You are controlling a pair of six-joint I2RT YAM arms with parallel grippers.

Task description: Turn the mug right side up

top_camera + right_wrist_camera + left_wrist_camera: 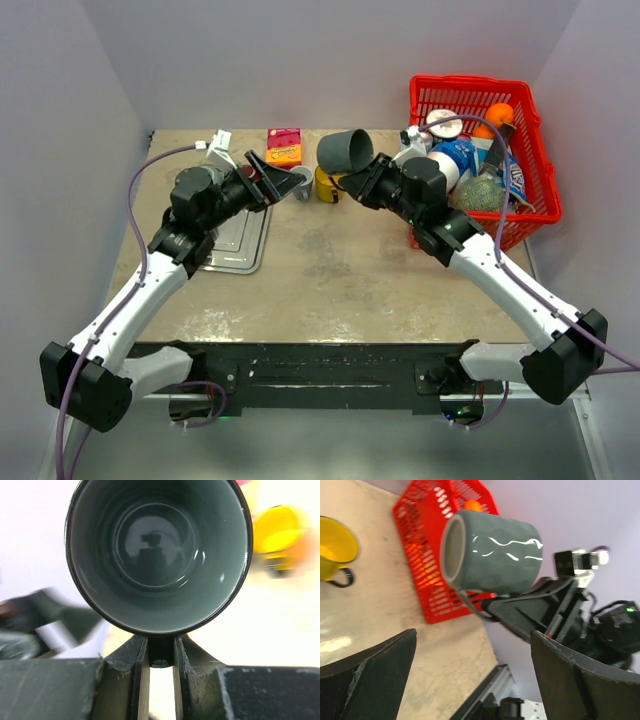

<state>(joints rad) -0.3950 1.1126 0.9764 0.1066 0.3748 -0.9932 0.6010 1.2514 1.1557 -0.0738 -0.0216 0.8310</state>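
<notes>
Arms: two, one on each side of the table (330, 270).
Mugs: three, one grey, one yellow and one small whitish one.
Grey mug (345, 150): one. It is lifted clear of the table over the far middle, just left of the basket. It lies on its side with its opening turned toward the right wrist camera, so it is not right side up.
Right gripper (160, 652): one, clenched on the grey mug's handle, which is pinched between the two fingers. The mug body sits just past the fingertips.
Left gripper (278, 178): one, released, with jaws spread wide and nothing between them. It faces the grey mug from the left and is apart from it.
Yellow mug (325, 185): one, on the table below the grey mug, between the two grippers. Its handle is dark.
Red basket (540, 170): one, at the far right corner, holding several items. An orange (500, 114) is among them; the rest cannot be counted.
Metal tray (240, 245): one, on the left side, partly under the left arm.
Orange-and-pink carton (284, 146): one, at the far edge, left of the grey mug.
</notes>
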